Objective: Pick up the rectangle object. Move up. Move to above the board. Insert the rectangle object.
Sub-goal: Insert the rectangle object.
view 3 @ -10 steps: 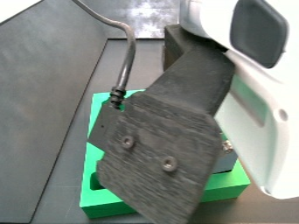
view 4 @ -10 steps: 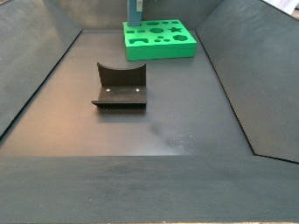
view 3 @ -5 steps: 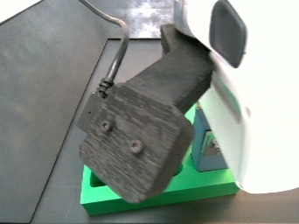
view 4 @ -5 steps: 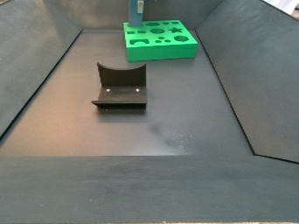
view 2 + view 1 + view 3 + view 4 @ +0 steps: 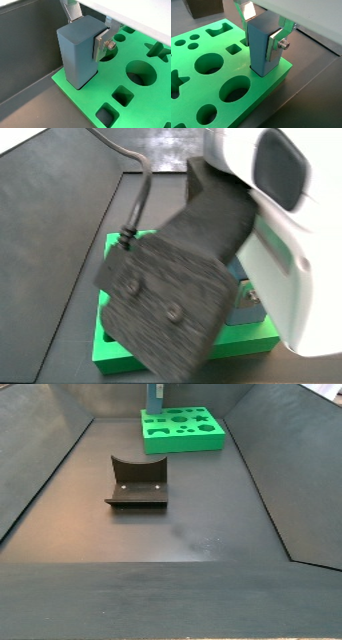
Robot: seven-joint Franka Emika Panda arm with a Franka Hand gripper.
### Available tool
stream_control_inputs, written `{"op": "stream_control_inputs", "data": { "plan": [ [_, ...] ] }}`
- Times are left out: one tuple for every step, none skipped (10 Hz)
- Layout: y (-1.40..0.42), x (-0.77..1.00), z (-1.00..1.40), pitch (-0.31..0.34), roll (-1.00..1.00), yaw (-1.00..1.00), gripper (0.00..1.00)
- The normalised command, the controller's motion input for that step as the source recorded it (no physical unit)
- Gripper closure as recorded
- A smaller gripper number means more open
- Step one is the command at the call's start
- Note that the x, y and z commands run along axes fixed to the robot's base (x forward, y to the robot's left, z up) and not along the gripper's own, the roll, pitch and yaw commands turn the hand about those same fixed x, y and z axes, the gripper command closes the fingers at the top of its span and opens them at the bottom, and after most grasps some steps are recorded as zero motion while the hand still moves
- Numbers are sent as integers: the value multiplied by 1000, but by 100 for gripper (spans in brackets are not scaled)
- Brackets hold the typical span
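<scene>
The rectangle object (image 5: pixel 260 47), a slim light-blue block, stands upright with its lower end in a hole at a corner of the green board (image 5: pixel 211 82). My gripper (image 5: pixel 263 30) is shut on its upper part, with a silver finger (image 5: pixel 274 45) flat against one side. Both wrist views show this; the block (image 5: pixel 77 55), the gripper (image 5: pixel 87 32) and the board (image 5: pixel 137 92) appear there too. In a side view the block (image 5: pixel 154 399) rises from the board's (image 5: pixel 183 431) left end. In a side view the arm hides most of the board (image 5: pixel 114 343).
The dark fixture (image 5: pixel 138 482) stands on the grey floor, nearer than the board. Sloping grey walls (image 5: pixel 40 474) enclose the floor on both sides. The board's other cut-outs, circles (image 5: pixel 236 91), a square (image 5: pixel 234 49) and a star (image 5: pixel 160 50), are open.
In a side view the arm's dark cover has shifted and turned. The block, board and fixture stand as before.
</scene>
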Motion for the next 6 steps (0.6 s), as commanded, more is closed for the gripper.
{"op": "stream_control_inputs", "data": {
  "plan": [
    [-120, 260, -43, 47, 363, 89, 100],
    [-63, 263, -86, 59, 427, 91, 100],
    [-100, 211, -180, 40, 341, 100, 100],
    [-57, 60, -54, 0, 43, 54, 100],
    [-26, 40, 0, 26, 9, 0, 100],
    [-126, 437, -566, 90, 229, 0, 100]
  ]
}}
